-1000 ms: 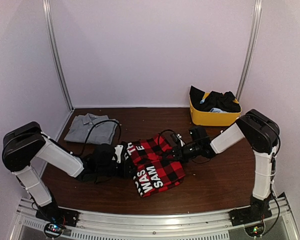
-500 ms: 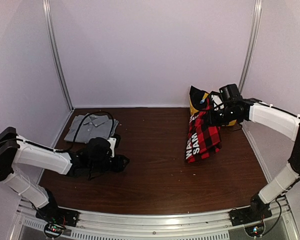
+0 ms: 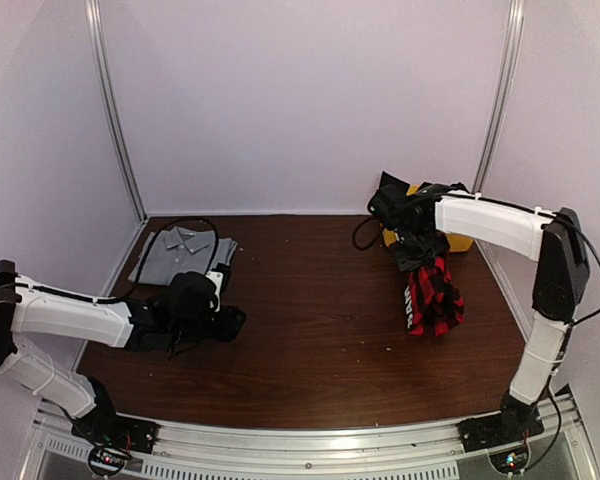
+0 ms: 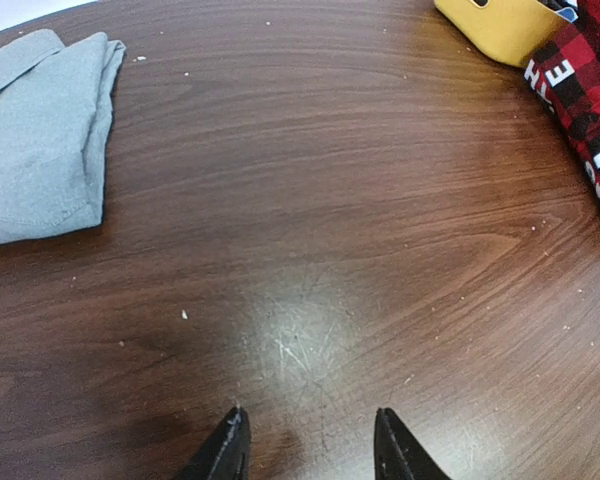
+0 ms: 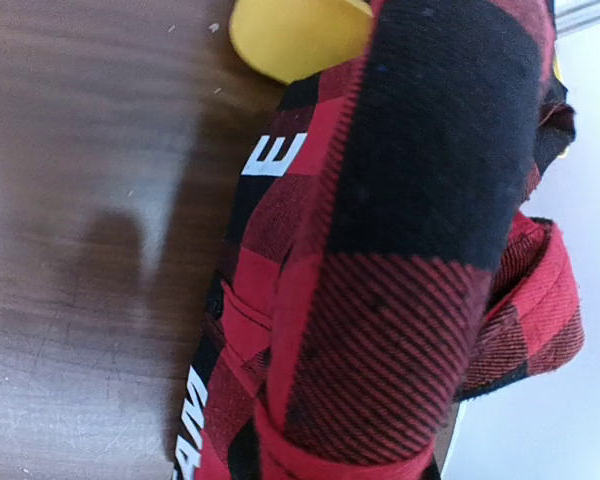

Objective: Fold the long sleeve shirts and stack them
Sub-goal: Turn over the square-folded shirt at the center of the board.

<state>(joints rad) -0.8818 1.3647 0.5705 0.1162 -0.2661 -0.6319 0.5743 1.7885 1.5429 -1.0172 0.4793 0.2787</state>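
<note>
Pale walls [image 3: 300, 100] enclose a dark wooden table [image 3: 310, 350]. The right gripper [image 3: 412, 250] pinches the flannel shirt [image 3: 435, 295], which hangs beside the yellow bin [image 4: 500, 25]. The grey shirt [image 3: 180, 255] lies folded at far left. Only the left wrist view shows the left gripper [image 4: 310, 420] parted and empty above speckled wood.

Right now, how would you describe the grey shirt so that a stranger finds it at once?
Start at the brown wooden table, then go to its far left corner. The grey shirt lies folded flat there. It alone is plain and pale; the red-and-black checked shirt hangs at the right.
</note>
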